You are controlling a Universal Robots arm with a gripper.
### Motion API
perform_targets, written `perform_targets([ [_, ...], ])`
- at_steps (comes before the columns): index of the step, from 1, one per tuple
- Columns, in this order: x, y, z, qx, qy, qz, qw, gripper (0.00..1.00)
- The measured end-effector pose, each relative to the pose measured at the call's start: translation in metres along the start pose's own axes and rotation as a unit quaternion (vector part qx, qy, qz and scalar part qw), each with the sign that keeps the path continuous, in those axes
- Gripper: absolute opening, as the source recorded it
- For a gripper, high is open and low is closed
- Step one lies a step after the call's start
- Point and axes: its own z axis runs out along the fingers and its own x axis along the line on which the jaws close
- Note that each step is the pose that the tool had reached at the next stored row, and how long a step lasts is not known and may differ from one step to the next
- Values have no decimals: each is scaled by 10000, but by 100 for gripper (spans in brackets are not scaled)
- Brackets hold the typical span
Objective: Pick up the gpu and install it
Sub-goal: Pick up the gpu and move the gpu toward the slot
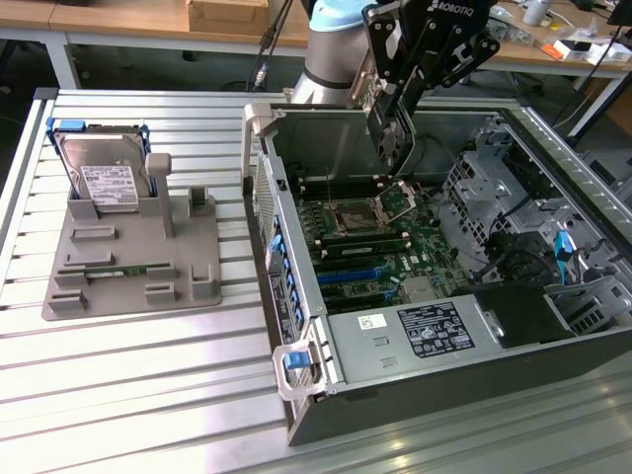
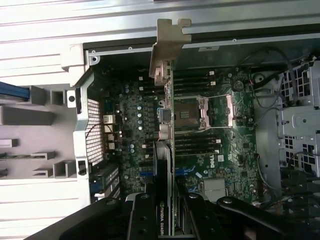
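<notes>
Black fingers [image 2: 144,217] clamp the gpu [image 2: 162,165] above the motherboard [image 2: 225,150]; any tilt could jam its bracket [image 2: 167,45] against the case [image 2: 82,135].

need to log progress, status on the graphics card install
Gripper shut on graphics card. Card on edge above open computer case, not seated. Hard drive outside on its stand, not in the way.

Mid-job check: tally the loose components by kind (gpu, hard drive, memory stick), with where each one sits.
gpu: 1, clamped in the gripper above the open computer case
hard drive: 1, standing upright in the grey holder
memory stick: 1, lying in a slot of the grey holder
Total: 3
</notes>
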Motion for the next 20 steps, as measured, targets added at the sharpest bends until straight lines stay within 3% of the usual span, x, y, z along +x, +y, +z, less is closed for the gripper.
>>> perform_targets([
  [7,-28,-43,35,0,6,0,10000,26],
  [15,-345,-68,98,13,88,7,10000,26],
  [20,-350,-68,99,23,87,7,10000,26],
])
